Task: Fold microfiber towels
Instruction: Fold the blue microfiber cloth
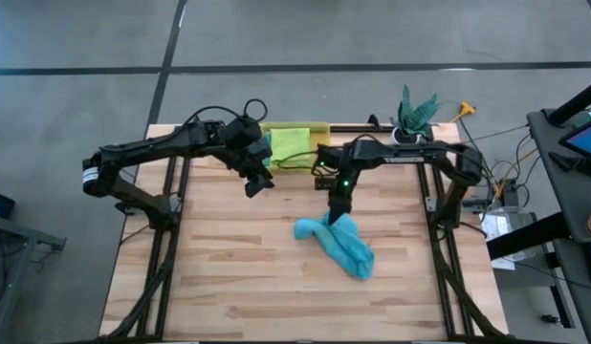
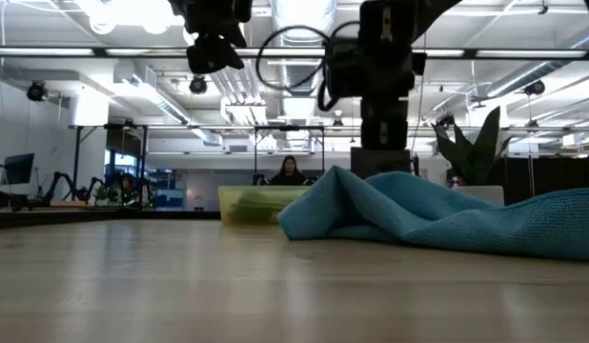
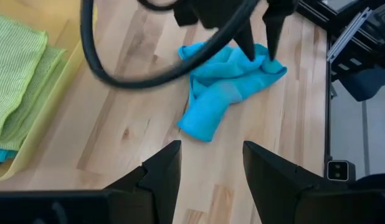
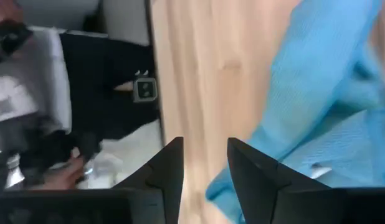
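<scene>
— Two grippers, where? — Left gripper (image 1: 259, 183), fingers parted and empty, hangs near the far edge beside the yellow translucent plastic bin (image 1: 321, 128).

— And right? — Right gripper (image 1: 335, 214), fingers apart, hovers above the crumpled teal microfiber towel (image 1: 339, 243) at mid-table.

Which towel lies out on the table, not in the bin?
The teal towel, crumpled on the bare wood under the right gripper. The lime green towel lies in the yellow bin.

one teal towel (image 1: 338, 243) on the table, one yellow bin (image 1: 322, 129) holding green towels (image 1: 289, 143), two grippers: left (image 1: 260, 183), right (image 1: 334, 216), one plant (image 1: 416, 113).
</scene>
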